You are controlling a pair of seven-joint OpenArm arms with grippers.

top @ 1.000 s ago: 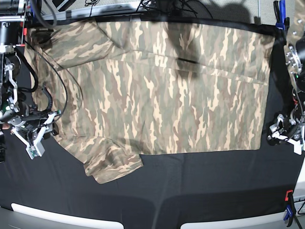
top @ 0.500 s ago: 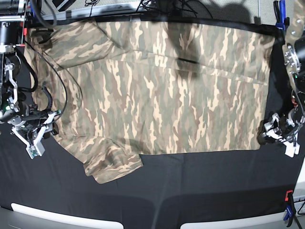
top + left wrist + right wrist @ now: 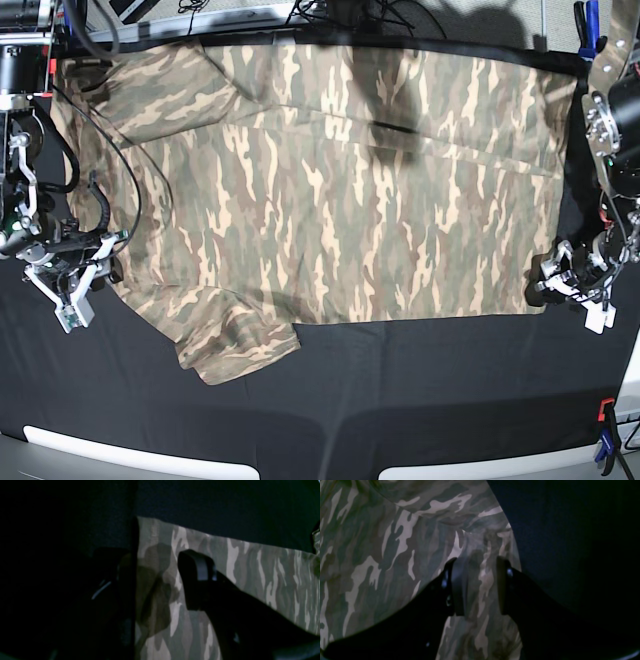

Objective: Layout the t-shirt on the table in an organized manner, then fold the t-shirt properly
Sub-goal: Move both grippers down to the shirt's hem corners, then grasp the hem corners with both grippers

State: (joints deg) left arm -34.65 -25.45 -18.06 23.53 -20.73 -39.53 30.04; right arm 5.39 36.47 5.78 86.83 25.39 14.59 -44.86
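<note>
The camouflage t-shirt (image 3: 340, 180) lies spread over most of the black table (image 3: 420, 390), with one sleeve (image 3: 235, 345) sticking out at the front left. My left gripper (image 3: 547, 285) is open at the shirt's front right corner. In the left wrist view (image 3: 150, 580) one finger (image 3: 197, 572) is over the fabric (image 3: 237, 562) and the other is in shadow over the black cloth. My right gripper (image 3: 95, 272) is at the shirt's left edge. In the right wrist view (image 3: 478, 586) its fingers are apart with camouflage fabric (image 3: 382, 542) showing between them.
Orange-and-blue clamps stand at the table's far right corner (image 3: 588, 25) and front right edge (image 3: 606, 435). Cables and arm bases crowd the back left (image 3: 30, 60). Bare black cloth runs along the front of the table.
My left gripper has moved left, from off the shirt onto its front right corner. My right gripper and the shirt have not moved.
</note>
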